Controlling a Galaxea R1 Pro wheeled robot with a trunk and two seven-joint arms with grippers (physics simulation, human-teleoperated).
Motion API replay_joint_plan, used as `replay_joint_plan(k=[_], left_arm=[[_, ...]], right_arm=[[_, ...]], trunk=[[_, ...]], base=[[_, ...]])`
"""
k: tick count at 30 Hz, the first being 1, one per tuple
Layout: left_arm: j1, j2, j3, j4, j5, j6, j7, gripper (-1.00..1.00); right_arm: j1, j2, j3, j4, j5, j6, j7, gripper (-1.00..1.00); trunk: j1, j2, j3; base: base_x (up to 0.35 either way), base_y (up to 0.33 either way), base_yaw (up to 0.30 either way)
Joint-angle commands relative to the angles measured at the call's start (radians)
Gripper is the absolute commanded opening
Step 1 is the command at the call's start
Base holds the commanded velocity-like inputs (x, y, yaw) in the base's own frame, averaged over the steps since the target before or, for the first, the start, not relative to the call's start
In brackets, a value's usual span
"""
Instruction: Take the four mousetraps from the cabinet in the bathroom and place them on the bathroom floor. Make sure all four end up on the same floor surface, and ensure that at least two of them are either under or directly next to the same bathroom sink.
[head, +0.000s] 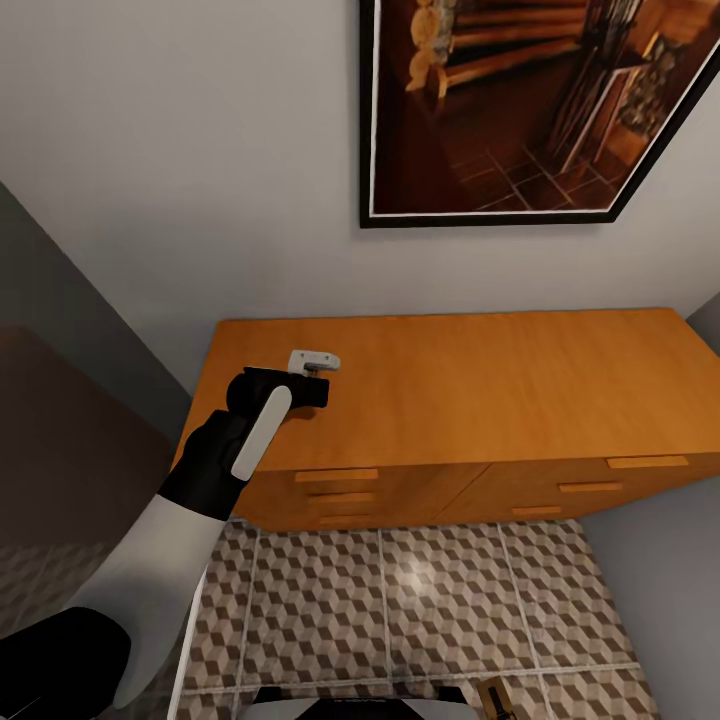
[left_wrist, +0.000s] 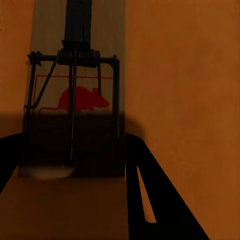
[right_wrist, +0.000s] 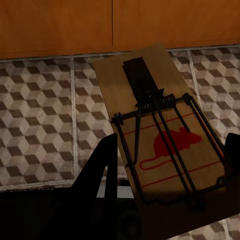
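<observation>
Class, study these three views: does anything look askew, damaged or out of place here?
Nothing looks damaged. One mousetrap sits tilted in the right claw above the bathroom floor; another mousetrap lies flat on the cabinet top before the left claw.

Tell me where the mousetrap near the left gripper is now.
The mousetrap lies flat on the cabinet top, near its left end, directly ahead of the left gripper in the left wrist view.

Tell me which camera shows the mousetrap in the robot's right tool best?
The right wrist view: the mousetrap sits close up between the right tool's fingers, red mouse print and spring clear. The head view catches just a corner of it at the bottom edge.
</observation>
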Motion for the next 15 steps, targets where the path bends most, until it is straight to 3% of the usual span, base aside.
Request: replay_joint_plan(k=[1, 15], left_arm=[[-0.001, 0.0, -0.001, 0.029, 0.019, 0.001, 0.008, -1.0], [-0.001, 0.001, 0.0, -0.149, 0.019, 0.004, 0.008, -1.0]], right_arm=[[0.0, 0.0, 0.009, 0.0, -0.003, -0.002, -0.008, -1.0], [0.0, 0.0, 0.009, 0.0, -0.004, -0.002, -0.008, -1.0]], trunk=[[0.001, -0.001, -0.001], [0.001, -0.001, -0.001]], base=[[0.0, 0.0, 0.0], [0.0, 0.0, 0.0]])
